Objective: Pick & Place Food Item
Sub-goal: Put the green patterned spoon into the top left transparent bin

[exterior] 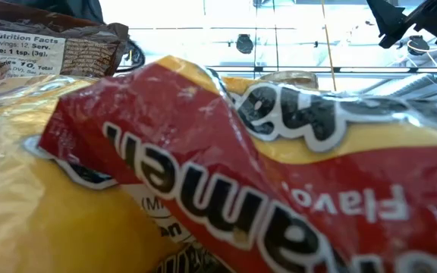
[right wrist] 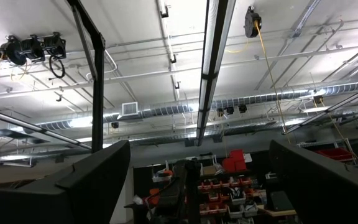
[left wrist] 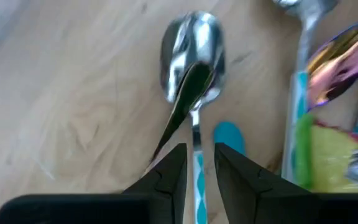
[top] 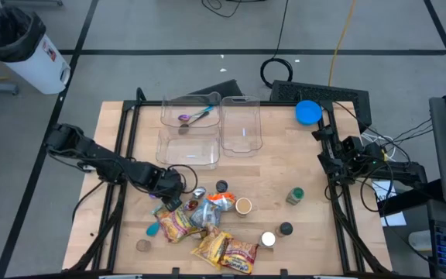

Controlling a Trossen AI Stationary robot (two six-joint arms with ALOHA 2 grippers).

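A heap of food packets lies near the table's front middle: yellow-and-red ramen packets [top: 178,225] [top: 227,249] and an orange pouch [top: 220,200]. One ramen packet [exterior: 241,174] fills the low view. My left gripper [top: 178,195] [left wrist: 200,149] points down at the heap's left edge, open by a narrow gap. Its fingers stand on either side of the handle of a silver spoon [left wrist: 191,56] that lies on the wood. My right gripper [right wrist: 201,168] is parked at the table's right, open and pointing up at the ceiling.
Three clear bins [top: 190,128] [top: 241,124] stand at the far middle, one holding spoons. More spoons [left wrist: 303,37] [left wrist: 340,62] lie beside the silver one. A blue lid [top: 308,112], a small jar [top: 294,196], a cup [top: 243,205] and caps are scattered to the right.
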